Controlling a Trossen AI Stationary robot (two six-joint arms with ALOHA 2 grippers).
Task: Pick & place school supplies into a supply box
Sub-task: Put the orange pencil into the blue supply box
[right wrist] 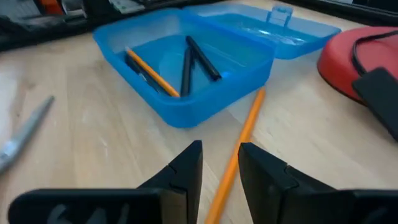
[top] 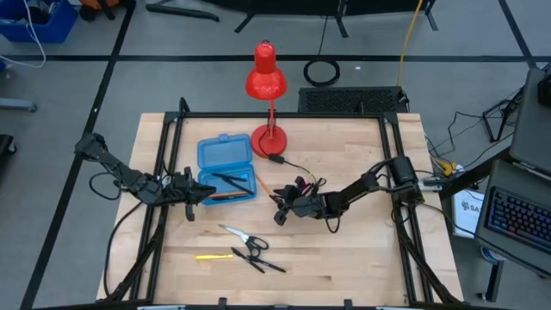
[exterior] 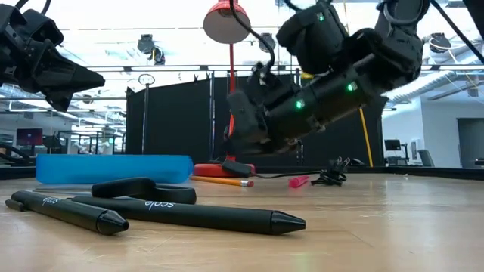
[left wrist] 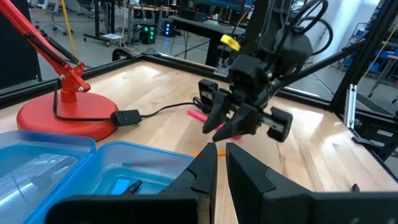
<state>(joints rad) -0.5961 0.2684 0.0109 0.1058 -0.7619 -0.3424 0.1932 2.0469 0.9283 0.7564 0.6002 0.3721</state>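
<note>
The translucent blue supply box (top: 225,155) lies open left of the table's centre, with an orange pencil and two black pens in its tray (right wrist: 205,102). My right gripper (right wrist: 221,158) is open and hovers low beside the box's right end (top: 277,209). Its fingers stand on either side of a loose orange pencil (right wrist: 247,121) lying flat on the table. My left gripper (left wrist: 222,155) hangs over the tray's near left corner, empty, its fingers a narrow gap apart. Scissors (top: 244,238), a yellow pencil (top: 213,256) and black pens (top: 263,263) lie near the front edge. A pink pencil (left wrist: 198,115) lies behind the right gripper.
A red desk lamp (top: 269,138) stands just right of the box's lid; its black cord and switch (left wrist: 127,116) trail across the wood toward the right arm. A black rail frames the table (top: 284,114). Bare wood lies right of the scissors and along the front.
</note>
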